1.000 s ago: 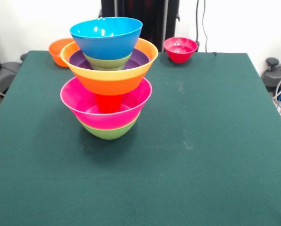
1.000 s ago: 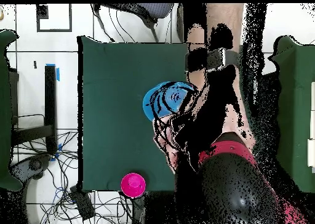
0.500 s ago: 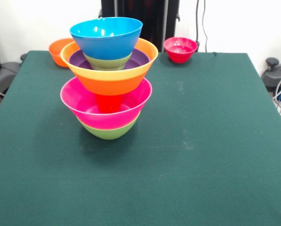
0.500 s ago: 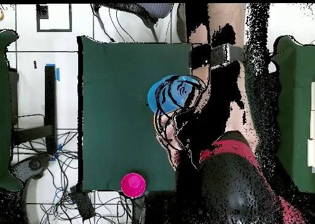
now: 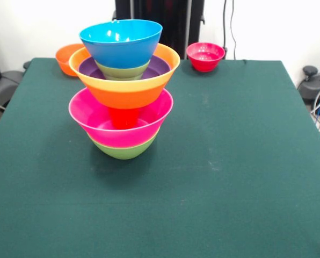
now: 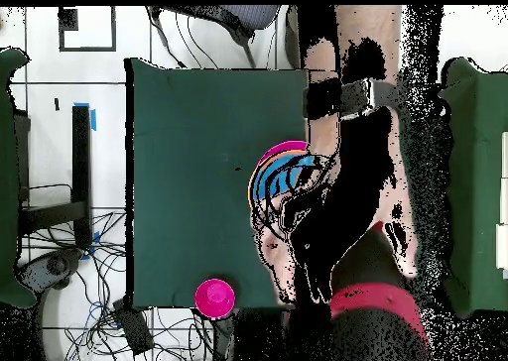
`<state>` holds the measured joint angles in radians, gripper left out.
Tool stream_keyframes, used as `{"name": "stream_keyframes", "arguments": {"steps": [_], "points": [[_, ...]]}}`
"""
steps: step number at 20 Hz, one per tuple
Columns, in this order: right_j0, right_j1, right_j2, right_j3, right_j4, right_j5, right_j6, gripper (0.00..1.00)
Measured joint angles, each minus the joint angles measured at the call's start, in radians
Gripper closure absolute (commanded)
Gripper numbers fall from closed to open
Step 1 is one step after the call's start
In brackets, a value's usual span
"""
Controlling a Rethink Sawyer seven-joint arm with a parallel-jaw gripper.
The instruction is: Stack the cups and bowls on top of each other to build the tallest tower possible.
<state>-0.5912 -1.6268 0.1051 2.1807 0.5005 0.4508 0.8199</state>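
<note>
At ten o'clock on the table [image 5: 246, 177] sits a spare orange bowl [image 5: 65, 58]; just right of it the tower [image 5: 122, 88] — blue bowl [image 5: 121, 42] topmost, red cup [image 5: 123, 117] mid-stack — and at one o'clock a small red bowl [image 5: 205, 56]. The arm [image 6: 342, 203] seems to hang over it in the overhead view, though its pincer is lost in the dark — open or closed, I cannot tell. The wide upper bowls ride on that narrow cup, so a sideways brush could topple everything.

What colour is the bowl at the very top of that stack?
Bright blue: the glossy round plastic bowl topping the tower, clearest in the front view.
</note>
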Motion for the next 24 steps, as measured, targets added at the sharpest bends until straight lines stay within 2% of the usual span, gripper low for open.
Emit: {"name": "stream_keyframes", "arguments": {"steps": [5, 24], "points": [[0.009, -0.014, -0.019, 0.028, 0.006, 0.000, 0.000, 1.00], [0.026, -0.012, -0.019, 0.043, 0.074, 0.000, -0.016, 1.00]]}}
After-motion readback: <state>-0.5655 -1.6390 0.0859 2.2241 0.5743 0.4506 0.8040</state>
